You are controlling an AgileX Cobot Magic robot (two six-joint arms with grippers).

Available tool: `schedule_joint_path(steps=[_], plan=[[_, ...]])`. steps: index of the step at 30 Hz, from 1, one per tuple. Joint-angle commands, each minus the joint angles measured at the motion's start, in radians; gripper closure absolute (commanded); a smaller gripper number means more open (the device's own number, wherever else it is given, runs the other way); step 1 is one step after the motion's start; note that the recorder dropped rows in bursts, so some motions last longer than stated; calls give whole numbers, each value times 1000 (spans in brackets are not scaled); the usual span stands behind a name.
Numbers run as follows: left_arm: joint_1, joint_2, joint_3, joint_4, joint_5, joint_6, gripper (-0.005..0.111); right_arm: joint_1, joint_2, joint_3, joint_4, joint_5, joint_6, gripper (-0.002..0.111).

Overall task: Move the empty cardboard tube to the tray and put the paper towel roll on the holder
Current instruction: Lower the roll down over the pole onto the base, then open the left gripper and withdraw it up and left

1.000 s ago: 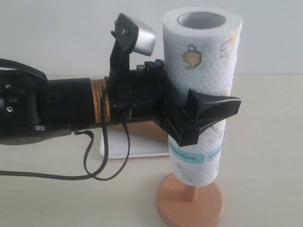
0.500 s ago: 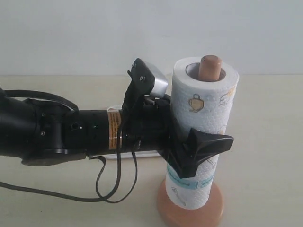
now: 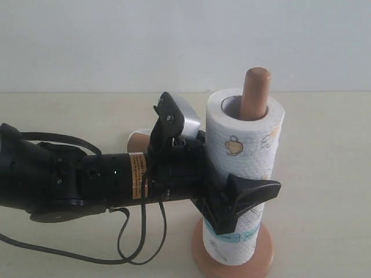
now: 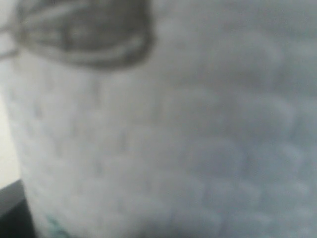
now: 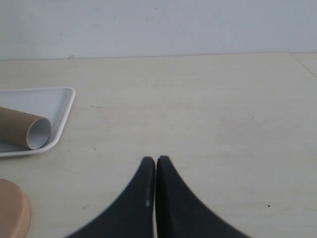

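The white embossed paper towel roll stands upright over the wooden holder, whose round-topped pole sticks up out of the roll's core. The roll's lower end is at the disc base. My left gripper is shut on the roll's lower half from the left; only its near finger shows. In the left wrist view the roll fills the picture, blurred. The empty cardboard tube lies in the white tray. My right gripper is shut and empty above bare table.
The left arm and its loose cable stretch across the left of the table, hiding most of the tray; one tube end peeks out behind. The holder's base shows at the edge of the right wrist view.
The left gripper has lowered the roll down over the pole. The pole's top, hidden inside the core a second ago, now stands well above the roll.
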Motion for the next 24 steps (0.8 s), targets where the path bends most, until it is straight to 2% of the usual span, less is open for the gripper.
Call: schedule_joint_path(steps=[1, 4, 10, 13, 17, 22, 24], plan=[[-3, -2, 4, -17, -37, -3, 101, -3, -5, -1, 2, -7, -1, 108], [-3, -2, 4, -17, -37, -3, 88, -3, -5, -1, 2, -7, -1, 108], [-1, -2, 4, -17, -37, -4, 34, -3, -5, -1, 2, -7, -1, 108], [-1, -2, 4, -17, -37, -23, 18, -3, -5, -1, 2, -7, -1, 108], [-1, -2, 4, -10, -37, -19, 10, -3, -5, -1, 2, -7, -1, 108], [1, -30, 4, 0, -72, -10, 10, -3, -5, -1, -1, -10, -1, 108], [4, -87, 4, 15, -37, -10, 10, -3, -5, -1, -1, -8, -1, 108]])
